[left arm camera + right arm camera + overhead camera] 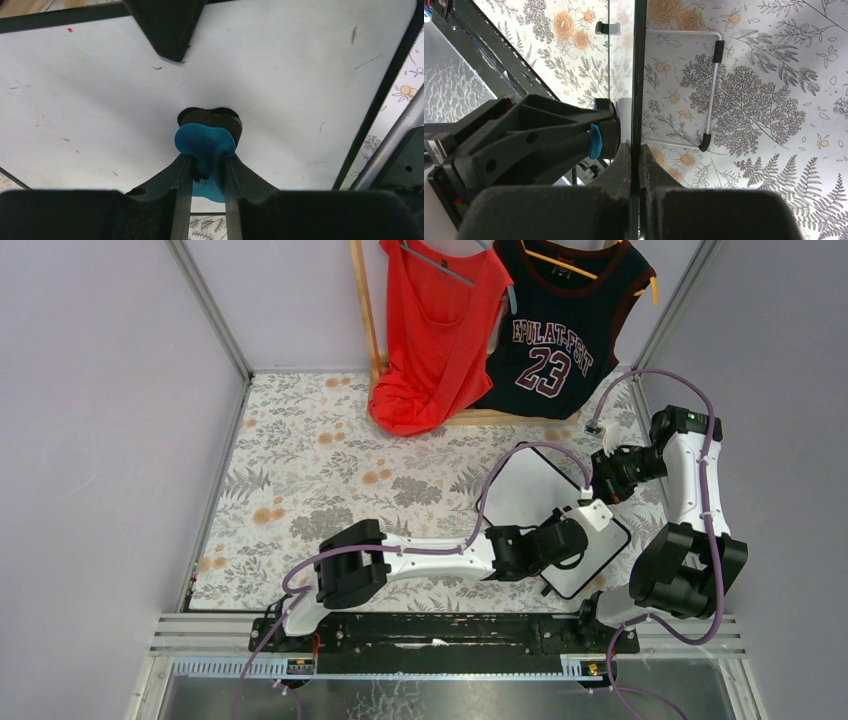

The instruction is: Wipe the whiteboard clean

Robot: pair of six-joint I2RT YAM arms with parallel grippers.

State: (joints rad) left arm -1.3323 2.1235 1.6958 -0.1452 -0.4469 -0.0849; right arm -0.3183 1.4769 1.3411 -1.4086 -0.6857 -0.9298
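Squarely, eraser meets whiteboard (almost clean).

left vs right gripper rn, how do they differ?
Grasp: the left gripper is shut on a blue eraser. The right gripper is shut on the black-framed edge of the whiteboard.
Approach: the left gripper faces the board's white surface, and the eraser's dark pad appears pressed against it. The right gripper meets the board edge-on.
Role: the left gripper wipes, while the right gripper seems to steady the board.
Shared: both are closed, and both work on the same board.
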